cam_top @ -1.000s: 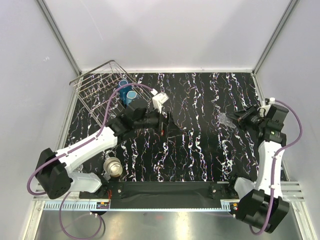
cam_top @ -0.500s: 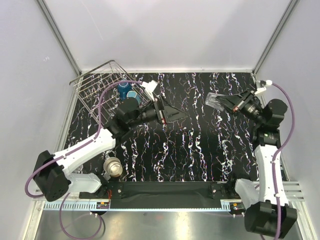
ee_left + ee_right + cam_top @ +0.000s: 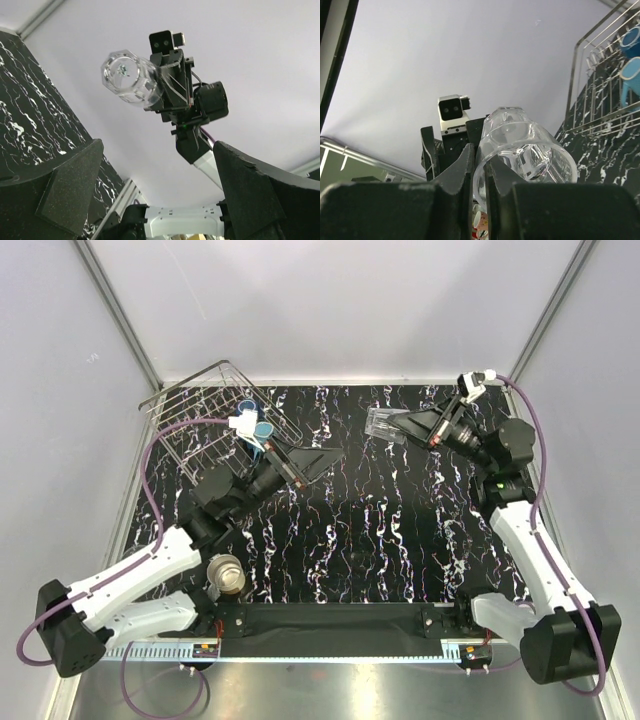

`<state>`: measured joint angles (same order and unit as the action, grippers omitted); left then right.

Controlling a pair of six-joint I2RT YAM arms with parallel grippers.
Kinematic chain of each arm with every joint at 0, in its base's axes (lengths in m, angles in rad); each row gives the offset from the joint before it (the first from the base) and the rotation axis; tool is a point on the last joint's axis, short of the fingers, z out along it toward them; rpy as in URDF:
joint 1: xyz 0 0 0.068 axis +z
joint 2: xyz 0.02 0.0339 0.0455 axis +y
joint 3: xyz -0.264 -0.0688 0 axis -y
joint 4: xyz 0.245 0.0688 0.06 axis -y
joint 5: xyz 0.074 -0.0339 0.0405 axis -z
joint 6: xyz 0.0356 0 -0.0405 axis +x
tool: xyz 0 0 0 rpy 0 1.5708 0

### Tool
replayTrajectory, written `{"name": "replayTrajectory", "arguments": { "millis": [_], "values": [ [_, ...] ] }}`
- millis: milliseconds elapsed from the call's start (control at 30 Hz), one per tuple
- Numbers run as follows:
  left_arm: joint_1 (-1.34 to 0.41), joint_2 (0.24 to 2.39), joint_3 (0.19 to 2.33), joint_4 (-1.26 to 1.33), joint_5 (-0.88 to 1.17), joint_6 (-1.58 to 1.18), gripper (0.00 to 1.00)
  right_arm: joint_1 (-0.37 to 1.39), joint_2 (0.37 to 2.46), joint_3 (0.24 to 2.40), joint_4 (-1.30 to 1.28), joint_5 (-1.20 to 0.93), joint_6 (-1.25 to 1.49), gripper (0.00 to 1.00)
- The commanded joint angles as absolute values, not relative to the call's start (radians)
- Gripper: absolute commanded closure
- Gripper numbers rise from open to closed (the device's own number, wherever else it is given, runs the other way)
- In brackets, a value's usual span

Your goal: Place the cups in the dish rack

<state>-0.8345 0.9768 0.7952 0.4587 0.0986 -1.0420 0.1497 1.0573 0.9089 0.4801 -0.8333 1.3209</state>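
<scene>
My right gripper (image 3: 402, 424) is shut on the rim of the clear glass cup (image 3: 382, 423) and holds it on its side, high above the table's far middle. The glass shows in the middle of the right wrist view (image 3: 525, 150), one finger inside its rim and one outside. It also shows in the left wrist view (image 3: 129, 79). My left gripper (image 3: 322, 460) is open and empty, raised, pointing right toward the glass. The dish rack (image 3: 190, 418) stands at the far left with two blue cups (image 3: 263, 429) in it. The beige-silvery cup (image 3: 226, 573) stands near the left arm's base.
The rack's wire wall (image 3: 592, 70) and the blue cups (image 3: 632, 75) show at the right of the right wrist view. White enclosure walls and metal corner posts ring the black marbled table (image 3: 400, 540).
My right arm has lifted the clear glass and carried it left toward the far middle. My left arm has risen, with its open gripper turned toward the glass.
</scene>
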Motion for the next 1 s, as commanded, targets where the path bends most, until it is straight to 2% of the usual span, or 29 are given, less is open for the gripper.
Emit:
{"name": "replayTrajectory", "arguments": {
  "millis": [0,267,800,967],
  "values": [
    [-0.847,0.983,0.792,0.535,0.003,-1.032,0.01,0.204,1.084,0.917,0.665,-0.779,1.379,1.00],
    [-0.873,1.031,0.808,0.594,-0.044,-0.943,0.01,0.317,1.106,0.893,0.775,-0.741,1.416,1.00],
    [-0.884,1.097,0.810,0.811,-0.052,-0.862,0.01,0.411,1.147,0.904,0.845,-0.704,1.456,1.00],
    [-0.884,1.115,0.824,0.844,-0.020,-0.861,0.07,0.420,1.143,0.899,0.836,-0.698,1.451,1.00]
  ]
}}
